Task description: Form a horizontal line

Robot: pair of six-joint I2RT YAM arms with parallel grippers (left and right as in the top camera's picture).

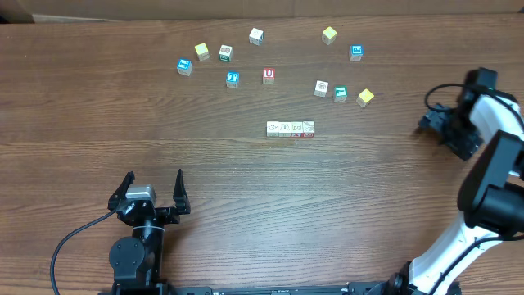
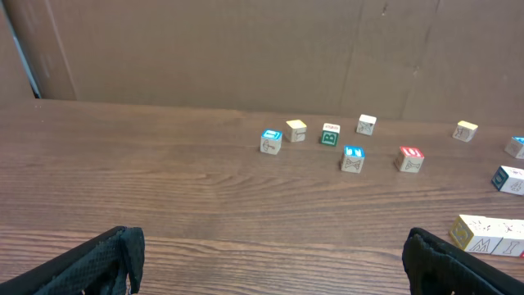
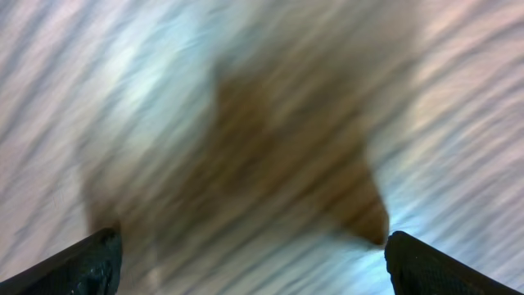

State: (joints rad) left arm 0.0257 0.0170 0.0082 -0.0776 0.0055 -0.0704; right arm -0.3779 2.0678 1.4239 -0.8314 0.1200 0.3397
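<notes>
Fingers [image 1: 179,184] splayed on left end effector [image 1: 154,177], aimed forward; right end effector [image 1: 427,124] splayed, downturned

Table [image 1: 246,188] — brown wood grain, matt, fine dark streaks. Cubes of horizontal line [image 1: 291,129]: pale bare-looking wood, faint printed tops. On left gripper [image 1: 155,174], fingers [image 2: 106,260] black, matt, rough woven-like texture. Right arm shell [image 1: 501,108] white plastic, smooth, slightly glossy. Back wall [image 2: 246,57] — plain brown cardboard, dull.

Overhead straight down over the table [image 1: 246,188]; left wrist low, toward the same loose cubes [image 2: 353,159]; right wrist close, blurred.
</notes>
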